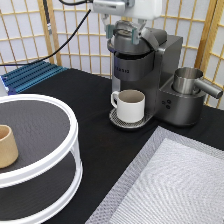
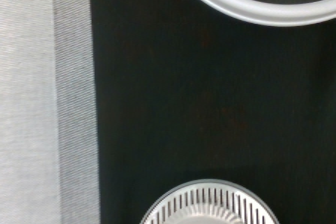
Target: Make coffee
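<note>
The gripper (image 1: 121,31) is cut off by the exterior view's top edge, its fingers' spacing unclear. The tan cup (image 1: 7,146) is clipped at the left (likewise the tiered stand (image 1: 55,165)).
</note>
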